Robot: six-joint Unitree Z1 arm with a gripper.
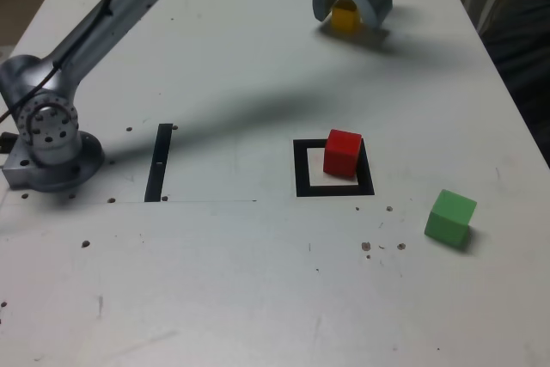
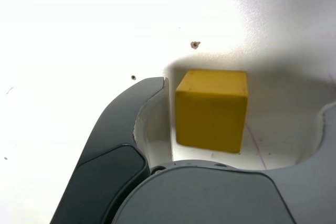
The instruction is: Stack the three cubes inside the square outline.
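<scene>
Yellow and matte, the cube (image 1: 345,16) near the top of the exterior view, right of centre, sits between the spread fingers of the gripper (image 1: 353,11), not gripped, and looks light, stiff and hardly fragile, so I'd pinch it squarely across two opposite flat sides

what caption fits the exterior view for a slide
Gripper open around the yellow cube, red cube in the square outline, green cube outside.

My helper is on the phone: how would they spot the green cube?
On the white table, find the black square outline. In the exterior view, the green cube sits outside it, lower right; the red one overlaps the outline.
</scene>
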